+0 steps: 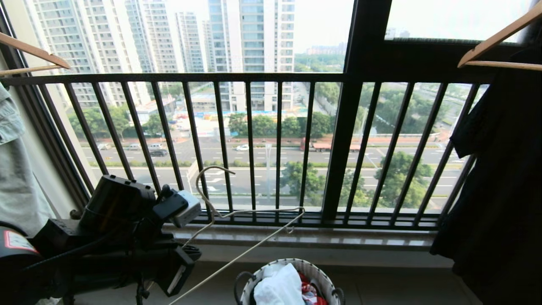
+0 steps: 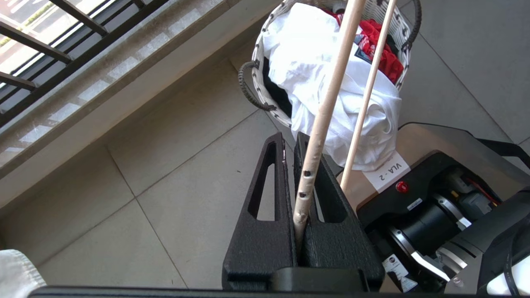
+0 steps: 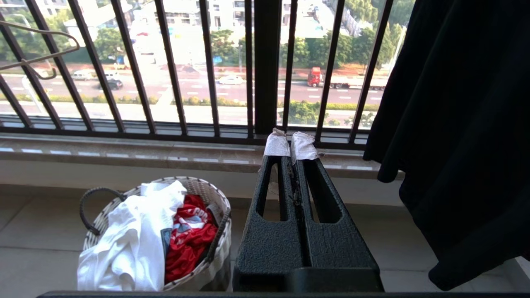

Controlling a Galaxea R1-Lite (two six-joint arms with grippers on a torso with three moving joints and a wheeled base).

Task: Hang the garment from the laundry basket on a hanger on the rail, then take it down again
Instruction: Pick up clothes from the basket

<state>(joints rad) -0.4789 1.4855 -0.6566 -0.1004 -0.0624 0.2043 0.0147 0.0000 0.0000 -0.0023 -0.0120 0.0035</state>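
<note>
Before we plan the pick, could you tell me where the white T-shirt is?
The white T-shirt lies in the laundry basket on the floor below the window railing, low centre in the head view, beside a red garment.

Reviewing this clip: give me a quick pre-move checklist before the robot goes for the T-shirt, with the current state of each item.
1. Left gripper shut on the hanger: ok.
2. Right gripper empty, fingers closed, must open to grasp: not ok.
3. Garment lies on top in the laundry basket, draped over its rim: ok.
4. Red garment lies beside it, may snag: cannot tell.
5. Rail in view: not ok.
</note>
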